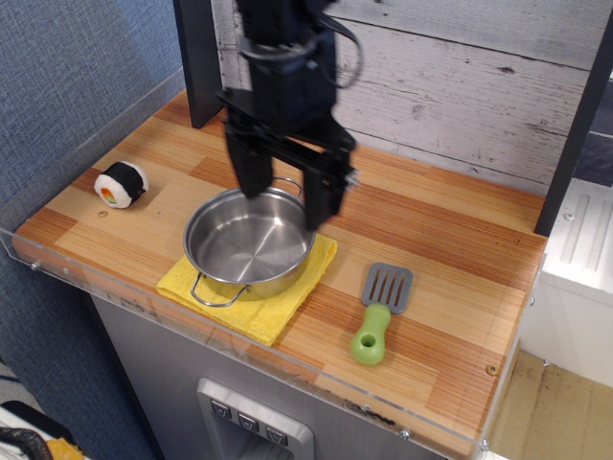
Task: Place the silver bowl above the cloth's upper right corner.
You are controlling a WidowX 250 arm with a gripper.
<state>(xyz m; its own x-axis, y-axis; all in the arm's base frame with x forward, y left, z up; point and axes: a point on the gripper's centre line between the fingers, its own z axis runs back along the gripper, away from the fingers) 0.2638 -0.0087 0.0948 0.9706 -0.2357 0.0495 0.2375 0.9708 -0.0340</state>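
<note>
Wooden counter point(431, 240): silver bowl point(249, 241) is seated on cloth point(251, 287); gripper point(285, 203), fingers spread, is best lowered squarely over the far rim.

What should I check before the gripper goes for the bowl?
1. Gripper open: ok, jaws spread.
2. Gripper over the bowl: ok, it hangs above the far rim, near the far handle.
3. One jaw inside the rim, one outside: cannot tell from this one view.
4. Bowl upright and empty on the cloth: ok.
5. Bare counter beyond the cloth's upper right corner: ok.
6. Spatula and sushi out of the way: ok, both lie apart from the bowl.
</note>
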